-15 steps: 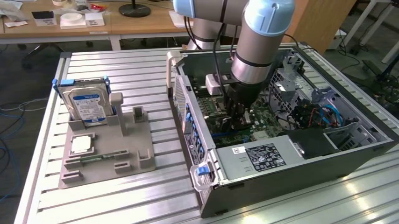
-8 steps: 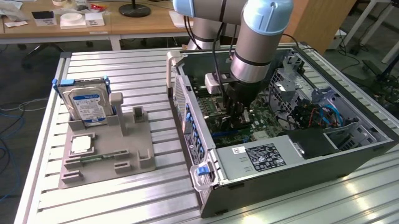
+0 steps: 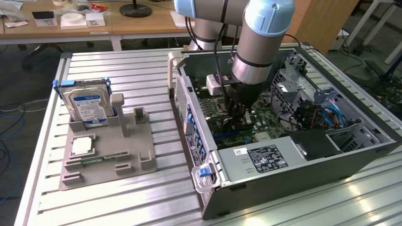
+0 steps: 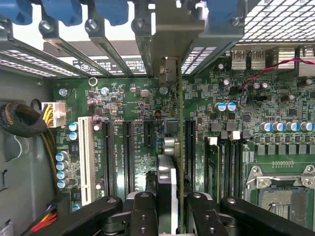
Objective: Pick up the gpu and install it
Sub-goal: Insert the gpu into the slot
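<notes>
My gripper (image 3: pixel 237 123) is down inside the open computer case (image 3: pixel 301 188), just above the green motherboard (image 3: pixel 264 117). In the wrist view the gripper (image 4: pixel 170 209) is shut on the gpu (image 4: pixel 167 172), which I see edge-on between the black fingers (image 4: pixel 142 211). The card stands upright. Its silver end bracket (image 4: pixel 170 44) reaches the rear slot openings of the case. The card's lower edge hangs over the motherboard (image 4: pixel 128 98), beside the black expansion slots (image 4: pixel 127 152). Whether it touches a slot is hidden.
A white slot (image 4: pixel 86 157), memory sticks (image 4: pixel 212 167) and the CPU socket (image 4: pixel 280 196) flank the card. Cables (image 4: pixel 19 120) hang at one side. Outside the case, a grey holder (image 3: pixel 141 155) carries a hard drive (image 3: pixel 88 103). The power supply (image 3: pixel 264 157) sits near the case rear.
</notes>
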`<act>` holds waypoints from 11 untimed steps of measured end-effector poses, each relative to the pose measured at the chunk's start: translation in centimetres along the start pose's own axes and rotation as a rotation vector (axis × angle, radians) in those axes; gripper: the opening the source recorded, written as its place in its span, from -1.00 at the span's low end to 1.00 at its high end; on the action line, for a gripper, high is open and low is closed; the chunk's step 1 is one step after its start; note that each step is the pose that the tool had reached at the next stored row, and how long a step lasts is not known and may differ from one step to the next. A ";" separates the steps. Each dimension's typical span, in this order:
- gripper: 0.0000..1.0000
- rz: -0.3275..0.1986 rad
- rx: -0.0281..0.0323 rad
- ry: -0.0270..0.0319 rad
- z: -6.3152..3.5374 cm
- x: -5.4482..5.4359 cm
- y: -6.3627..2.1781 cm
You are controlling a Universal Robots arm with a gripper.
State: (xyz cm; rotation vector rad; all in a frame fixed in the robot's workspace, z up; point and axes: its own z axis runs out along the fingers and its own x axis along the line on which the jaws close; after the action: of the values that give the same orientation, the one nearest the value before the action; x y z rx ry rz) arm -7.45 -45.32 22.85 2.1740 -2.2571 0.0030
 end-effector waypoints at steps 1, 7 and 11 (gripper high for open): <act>-0.44 0.000 -0.0001 0.0001 0.07 0.0 0.00; -0.44 0.000 -0.0004 0.0002 0.33 0.0 0.05; -0.44 0.000 -0.0003 0.0001 0.45 0.0 0.12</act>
State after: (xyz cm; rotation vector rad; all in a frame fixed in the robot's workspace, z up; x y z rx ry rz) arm -7.58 -45.33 22.40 2.1740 -2.2568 0.0027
